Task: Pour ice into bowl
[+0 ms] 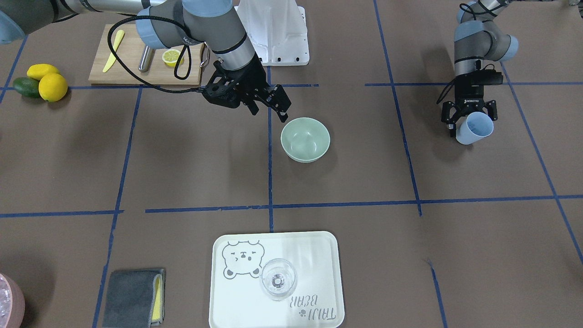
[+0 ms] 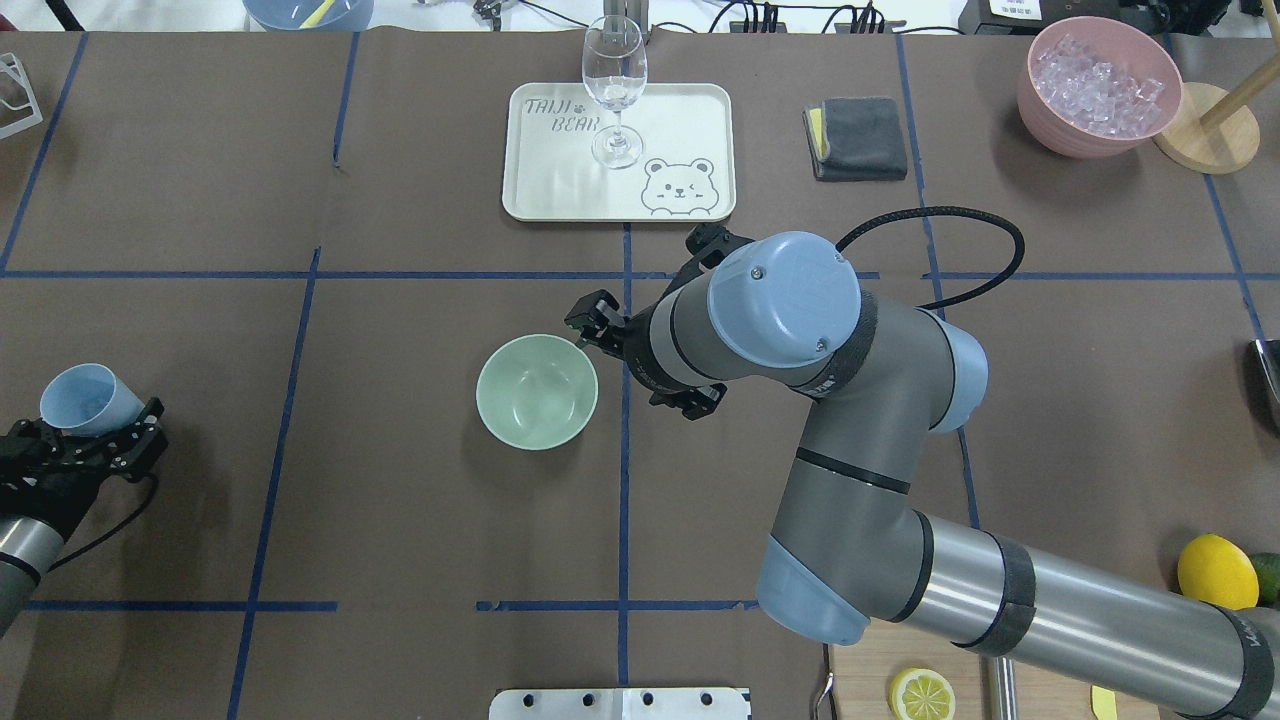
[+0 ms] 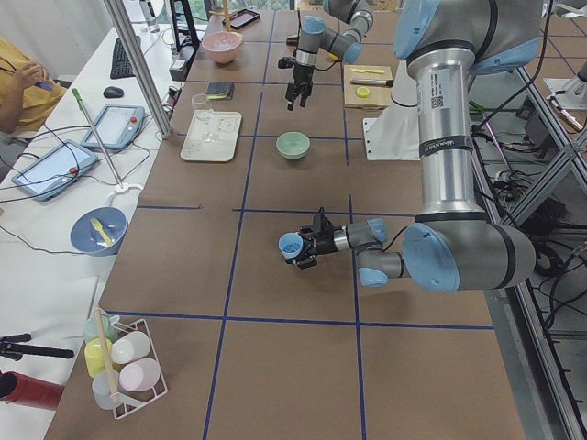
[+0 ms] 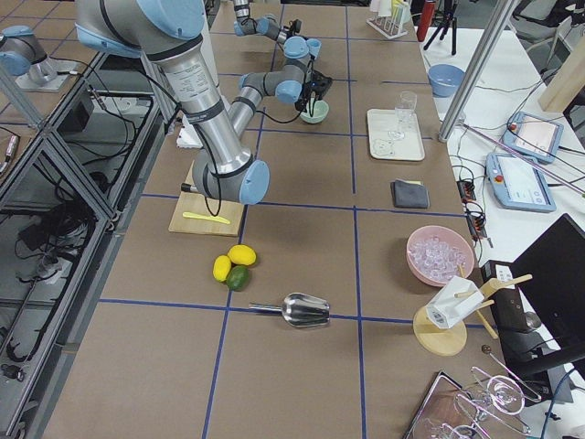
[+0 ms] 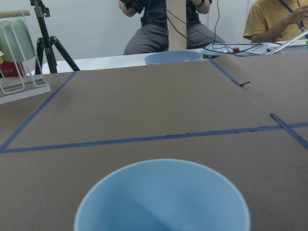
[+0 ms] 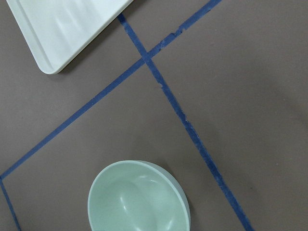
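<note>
Open around a light blue cup, the left pincer hangs well to the robot's left of the sage-green bowl on the counter, while the released right pincer hovers just beside its rim.

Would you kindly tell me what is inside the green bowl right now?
The bowl looks empty: its smooth inside shows bare in the overhead and front views, with nothing lying in it. The right gripper near its rim covers none of the inside.

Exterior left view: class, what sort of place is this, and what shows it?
Probably a robotics lab: blue tape grid on the table, tablets on the side bench, a seated operator.
</note>
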Available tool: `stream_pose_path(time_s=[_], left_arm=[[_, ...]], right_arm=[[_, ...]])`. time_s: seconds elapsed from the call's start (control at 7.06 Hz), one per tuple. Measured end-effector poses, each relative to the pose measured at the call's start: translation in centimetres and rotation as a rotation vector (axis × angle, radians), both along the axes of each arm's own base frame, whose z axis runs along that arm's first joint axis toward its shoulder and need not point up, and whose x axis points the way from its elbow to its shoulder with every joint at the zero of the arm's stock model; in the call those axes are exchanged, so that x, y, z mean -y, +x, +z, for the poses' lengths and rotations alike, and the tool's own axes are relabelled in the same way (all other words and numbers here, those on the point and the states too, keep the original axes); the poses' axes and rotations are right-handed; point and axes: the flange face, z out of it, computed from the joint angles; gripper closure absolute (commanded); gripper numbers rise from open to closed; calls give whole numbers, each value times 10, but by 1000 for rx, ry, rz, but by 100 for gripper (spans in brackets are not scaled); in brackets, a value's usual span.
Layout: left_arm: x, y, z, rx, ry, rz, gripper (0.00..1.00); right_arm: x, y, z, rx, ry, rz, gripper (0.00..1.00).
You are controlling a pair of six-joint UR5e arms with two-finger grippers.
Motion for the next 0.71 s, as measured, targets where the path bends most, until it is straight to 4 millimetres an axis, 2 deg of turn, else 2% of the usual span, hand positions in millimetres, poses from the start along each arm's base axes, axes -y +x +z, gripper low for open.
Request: stream_pose_path(time_s=[0.14,0.28,0.42,0.57,0.71], left_arm=[[2,-1,3,3,-2,-7,24],[4,-3,4,3,-2,-13,55],[5,-4,4,3,-2,-15,82],[6,-5,3,3,0,-15,100],[8,-8,-3,-3,11,-16,100]], right_arm=[[0,0,1,-4,-2,0,0],[0,-1,1,-9,-4,-1,0],[-1,-1,1,-11,-5,-2,0],[-1,0,0,-11,-4,-2,0],[0,2,-1,-8,-3,0,0]])
